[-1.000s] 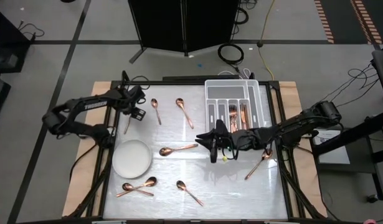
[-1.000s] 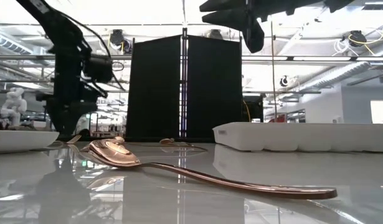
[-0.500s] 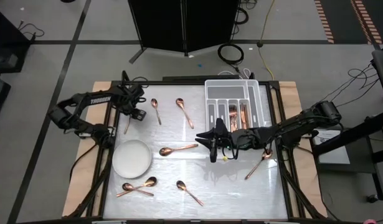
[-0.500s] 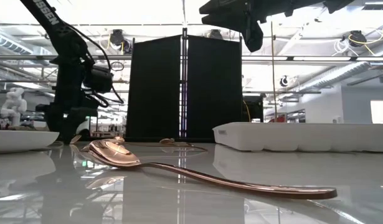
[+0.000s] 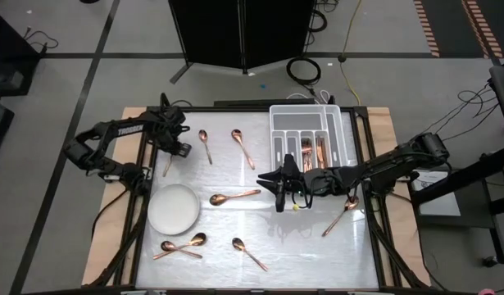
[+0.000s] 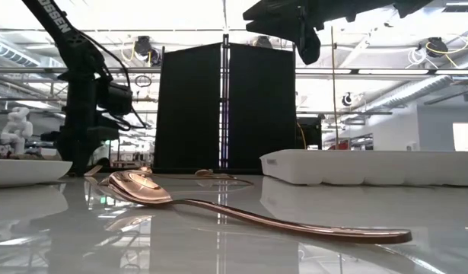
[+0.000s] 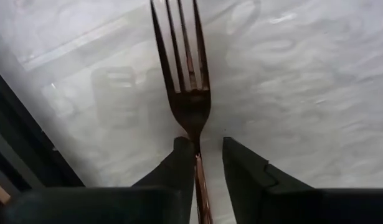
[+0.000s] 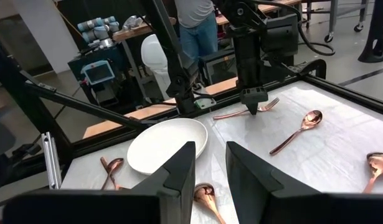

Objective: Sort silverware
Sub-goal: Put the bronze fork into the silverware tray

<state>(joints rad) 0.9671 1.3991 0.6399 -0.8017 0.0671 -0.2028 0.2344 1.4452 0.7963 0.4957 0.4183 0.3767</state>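
Copper silverware lies scattered on the table: spoons [image 5: 205, 143], [image 5: 242, 146], [image 5: 233, 197], [image 5: 179, 246], [image 5: 248, 252] and a fork [image 5: 342, 215]. The fork [image 7: 186, 93] lies flat near the far left edge. My left gripper [image 7: 207, 163] points down over it, open, one finger on each side of the handle just behind the tines; the right wrist view shows this gripper [image 8: 254, 107] too. My right gripper [image 5: 281, 195] hovers open and empty above the table's middle, seen high up in the low view [image 6: 306, 38]. My left gripper comes from above with its fingers across the fork's handle [image 7: 197, 163], just behind the tines. One finger [image 7: 182, 165] stands right against the handle; whether it touches I cannot tell. The fork lies flat on the table.
A white compartmented tray [image 5: 278, 135] sits at the far right with several copper pieces in it. A round white plate [image 5: 174, 208] rests near the left edge. Beyond the table's far edge stand a black panel and lab gear; a person shows behind the left side in the right wrist view.
My left gripper has come lower over the fork. The right arm has kept still.
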